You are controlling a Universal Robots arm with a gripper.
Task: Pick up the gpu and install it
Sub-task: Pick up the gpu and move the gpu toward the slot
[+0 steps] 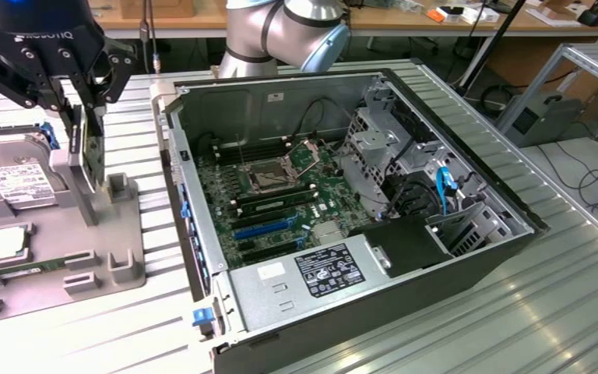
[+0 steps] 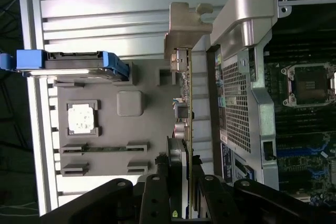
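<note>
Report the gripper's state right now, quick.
Gripper: closed on the graphics card, which stands on edge between its fingers.

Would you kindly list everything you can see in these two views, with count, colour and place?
table: one, silver slats, under everything
computer case: one, black and silver, open, mid-table
tray: one, grey, at the exterior view's left of the computer case
hard drive: one, silver with white label, on the tray
processor chip: one, silver, in a tray recess
gpu: one, dark, upright over the tray, held
arm: one, silver-grey, behind the computer case
gripper: one, black, shut on the gpu
</note>
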